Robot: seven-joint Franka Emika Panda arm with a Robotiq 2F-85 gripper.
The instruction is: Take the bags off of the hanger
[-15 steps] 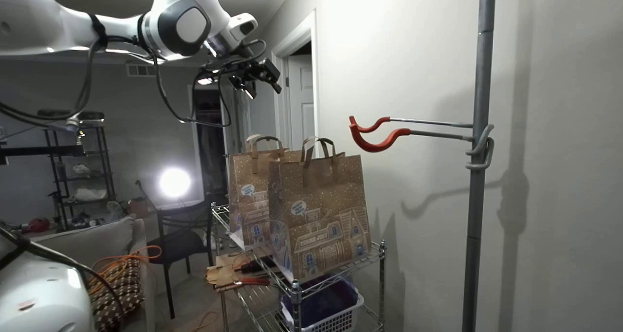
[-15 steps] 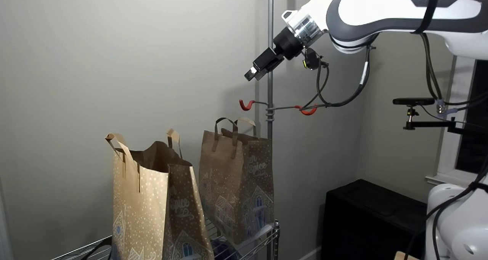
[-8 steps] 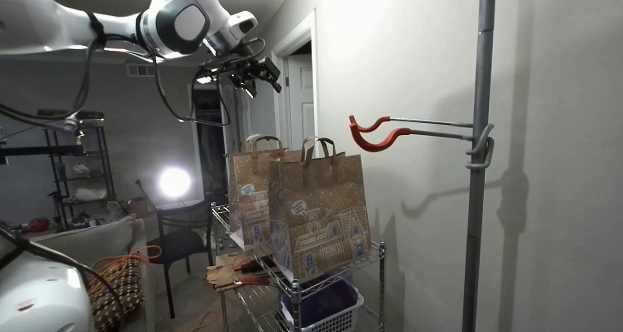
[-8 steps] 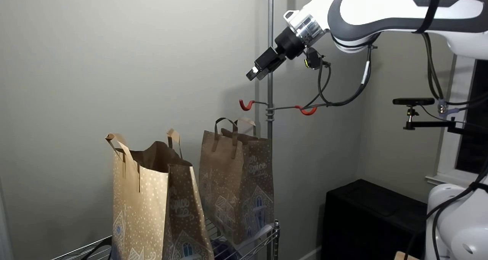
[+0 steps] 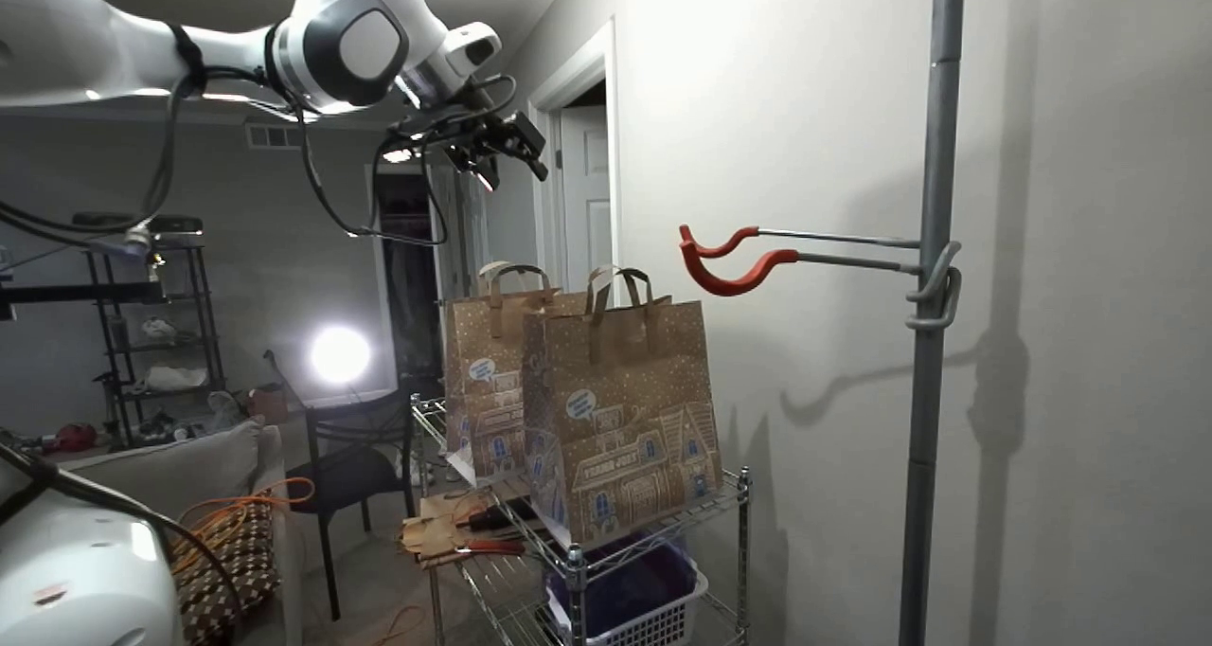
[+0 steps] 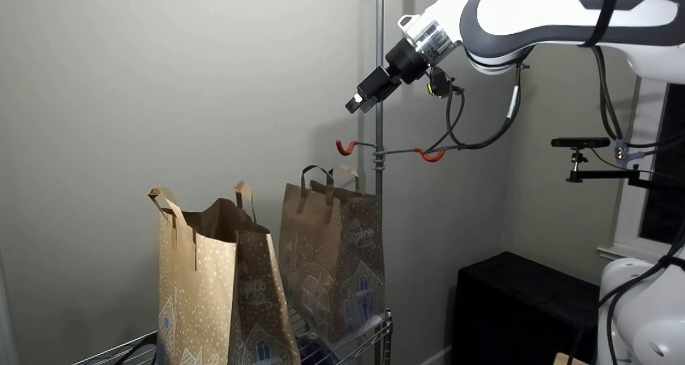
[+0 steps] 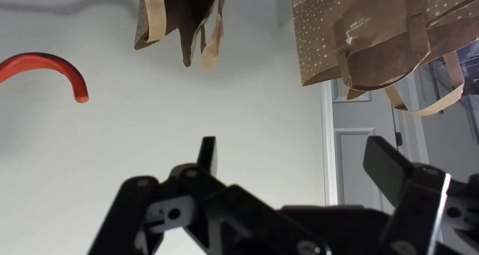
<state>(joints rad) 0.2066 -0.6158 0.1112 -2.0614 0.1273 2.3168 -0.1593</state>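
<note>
two brown kraft paper shopping bags (image 5: pixel 630 381), dotted white, with looped paper handles and printed houses, stand on the shiny wire shelf rack (image 5: pixel 743 556) — off the red-tipped metal hanger (image 5: pixel 727 287) that wraps round a grey pole (image 5: pixel 925 390). the front lettering looks like "trader joe's", though it's blurry from here; "spice" reads plainly on a side panel. the black gripper (image 7: pixel 291 154) hangs apart from both, its fingers spread wide, released. compared with a second ago, the robot arm (image 6: pixel 514 9) sits a touch differently — the bags keep their spots.
</note>
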